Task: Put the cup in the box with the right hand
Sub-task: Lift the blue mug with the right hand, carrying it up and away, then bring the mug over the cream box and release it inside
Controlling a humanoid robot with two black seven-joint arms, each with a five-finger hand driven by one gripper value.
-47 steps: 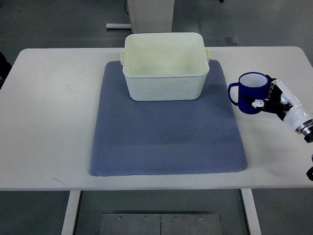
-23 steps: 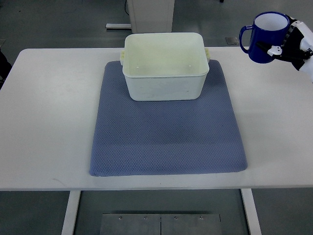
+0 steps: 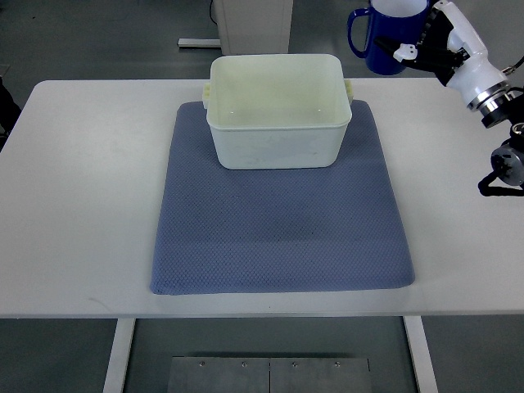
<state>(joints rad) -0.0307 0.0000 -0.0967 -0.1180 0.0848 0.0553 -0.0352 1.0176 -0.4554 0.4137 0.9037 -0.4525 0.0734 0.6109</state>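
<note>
right hand (image 3: pixel 434 41) grips the blue cup (image 3: pixel 389 37) at the frame's top right.
the cup is in the air, up and right of the cream box (image 3: pixel 276 110), which sits on a blue mat (image 3: pixel 278 229) on the white table (image 3: pixel 82 205).

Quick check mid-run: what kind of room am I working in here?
Probably a lab or test workspace, not a home: a plain white table on metal legs, a grey hard floor, and a staged setup of blue mat and cream box.

Box (image 3: pixel 277 115) on mat (image 3: pixel 282 213); cup (image 3: pixel 391 41) apparently right-behind.
</note>
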